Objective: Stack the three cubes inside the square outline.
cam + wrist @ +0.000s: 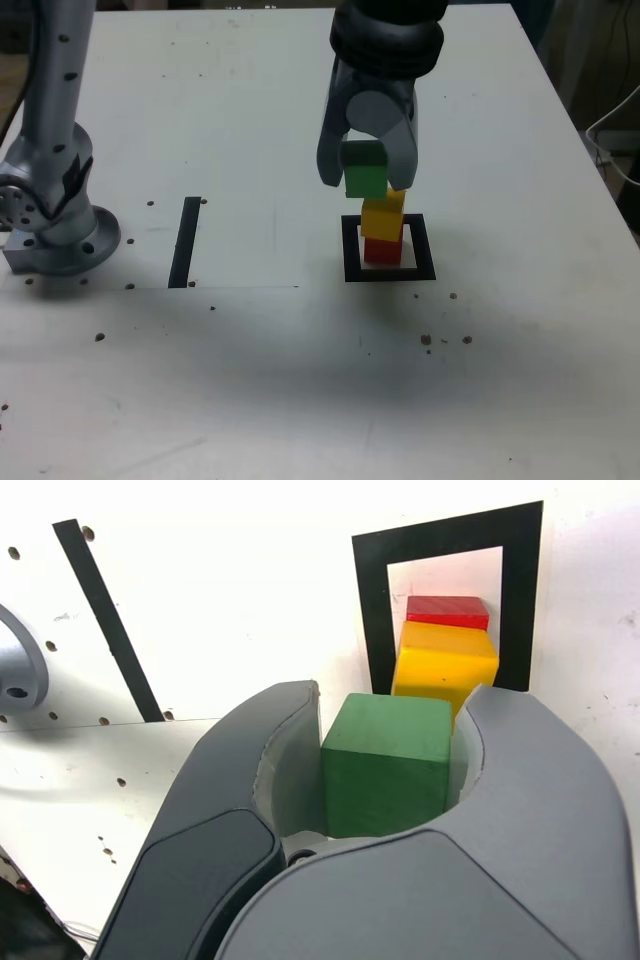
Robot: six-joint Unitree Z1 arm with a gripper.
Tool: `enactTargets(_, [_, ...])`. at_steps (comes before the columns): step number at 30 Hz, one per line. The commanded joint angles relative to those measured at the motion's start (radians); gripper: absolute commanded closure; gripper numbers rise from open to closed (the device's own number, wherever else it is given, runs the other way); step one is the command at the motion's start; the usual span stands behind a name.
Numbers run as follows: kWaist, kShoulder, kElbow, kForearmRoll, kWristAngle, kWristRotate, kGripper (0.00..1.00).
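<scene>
Grey tool (366,172) clamped on the green cube (365,168), held above and just off the yellow cube (384,216), which sits on the red cube (382,250) inside the square outline (350,250). Black strip (185,241) and arm base (60,235) stand on the white desk (300,380); surrounding room cropped.

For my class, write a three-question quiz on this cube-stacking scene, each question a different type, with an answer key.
1. True or false: the gripper holds the green cube.
2. Multiple choice: which cube sits directly on the white centre of the square outline? A) yellow B) red C) green
3. Short answer: in the exterior view, on which side of the square outline does the straight black strip lie?

Key
1. True; the jaws clamp it above the table.
2. B; the red cube is at the bottom, with the yellow cube on top of it.
3. The exterior view's left.
</scene>
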Motion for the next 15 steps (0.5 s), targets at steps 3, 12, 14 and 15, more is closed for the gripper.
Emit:
enactTargets(3, [-0.003,0.012,-0.013,0.008,0.006,0.001,0.90])
enactTargets(12, [0.000,0.028,-0.014,-0.004,0.031,0.003,0.86])
enactTargets(14, [0.002,0.033,-0.015,-0.004,0.033,0.004,0.83])
enactTargets(15, [0.003,0.035,-0.015,-0.004,0.033,0.005,0.82])
